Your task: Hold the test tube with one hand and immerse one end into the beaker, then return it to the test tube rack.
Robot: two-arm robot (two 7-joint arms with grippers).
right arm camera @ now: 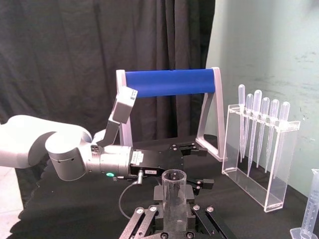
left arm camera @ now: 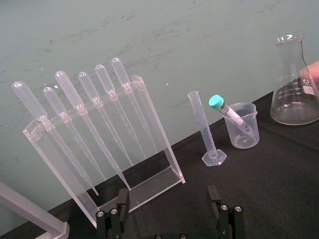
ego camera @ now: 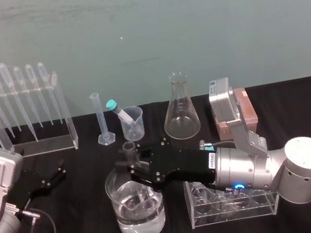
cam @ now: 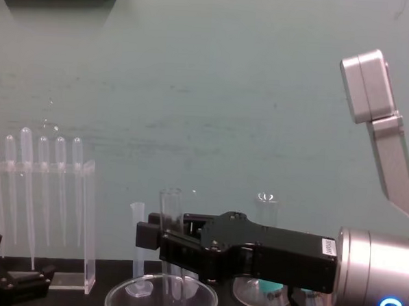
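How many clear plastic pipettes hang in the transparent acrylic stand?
6. The clear plastic pipettes hang side by side in one row in the transparent acrylic stand, far back on the robot's left, bulbs up. None seems hidden.

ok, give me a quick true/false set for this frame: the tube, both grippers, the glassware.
1. The right gripper holds the test tube upright, jaws shut on it. True.
2. The tube hangs over the small beaker. False: it reaches down into the wide glass dish of water nearer the robot.
3. The left gripper grips a pipette. False: it sits low at the table's left, jaws open and empty.
4. Six pipettes hang in the clear stand. True.
5. The conical flask lies on its side. False: it stands upright.
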